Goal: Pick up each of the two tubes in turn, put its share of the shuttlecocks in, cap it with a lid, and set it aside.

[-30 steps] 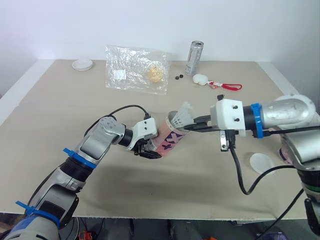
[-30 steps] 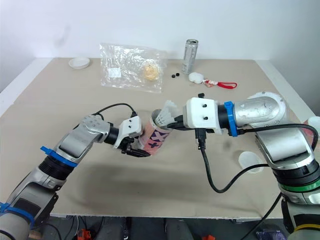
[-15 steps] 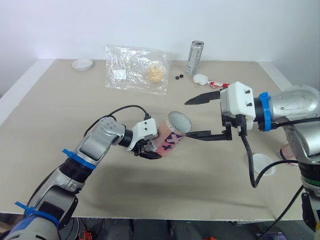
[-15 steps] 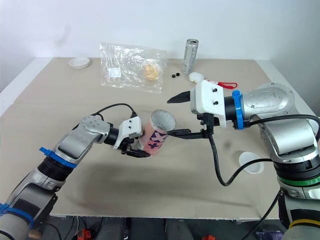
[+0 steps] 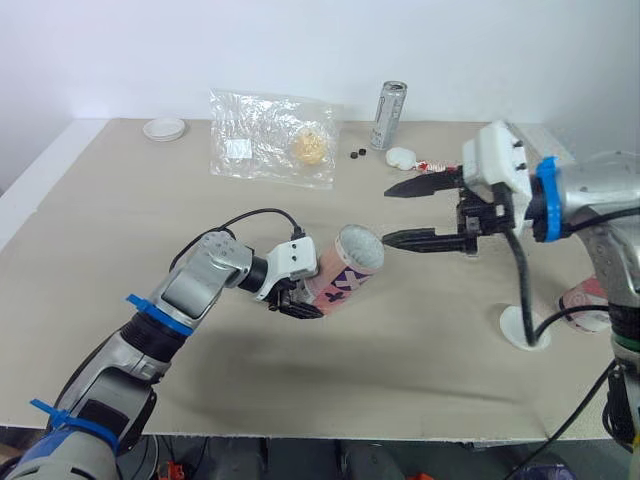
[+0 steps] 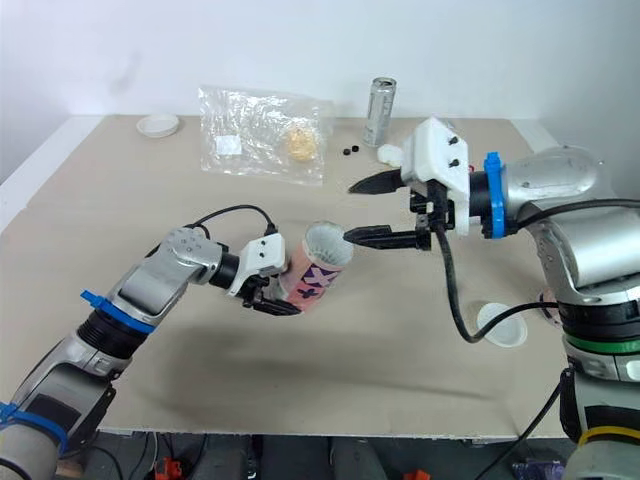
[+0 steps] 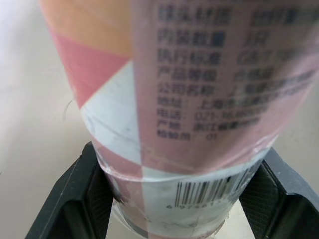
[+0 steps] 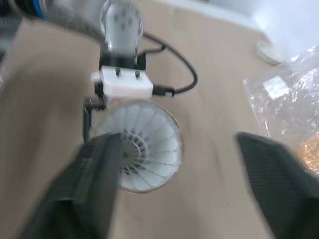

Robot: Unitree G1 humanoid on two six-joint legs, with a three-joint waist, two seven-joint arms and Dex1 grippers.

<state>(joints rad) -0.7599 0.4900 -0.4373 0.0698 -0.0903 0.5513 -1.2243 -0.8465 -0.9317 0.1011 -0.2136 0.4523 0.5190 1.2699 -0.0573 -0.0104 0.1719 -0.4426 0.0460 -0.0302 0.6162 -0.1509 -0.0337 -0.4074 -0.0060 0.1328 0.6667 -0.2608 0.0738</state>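
Pink-and-white printed cardboard makes up the cylindrical shuttlecock tube [image 5: 345, 270]. It is lifted off the beige table [image 5: 120, 230] and tilted, with its open mouth turned toward the right gripper [image 5: 388, 215]. The left gripper [image 5: 298, 300] pinches it near the closed base, its black fingers [image 7: 75, 199] pressed on opposite sides at the level of the barcode. The right gripper's fingers are spread wide and hold nothing, and their tips sit just beside the tube's rim. Looking down the bore, the right wrist view shows the white feathered skirt of a shuttlecock [image 8: 142, 152] seated inside.

The tube looks light and thin-walled. It is likely stiff along its length but apt to go oval under a hard squeeze, and its glossy print may let it slip. The low hold seems the right one: the end plug probably braces the wall there, and the mouth is left free for loading and capping. Shuttlecock feathers are brittle, so any further one is better taken by its cork nose than by the skirt.

A flat round white plastic lid [image 5: 523, 327] lies on the table near the right arm. Because it is thin and lies flush, it probably wants an edge pinch. It should then be pushed squarely onto the rim, so that the tube does not twist in the fingers.
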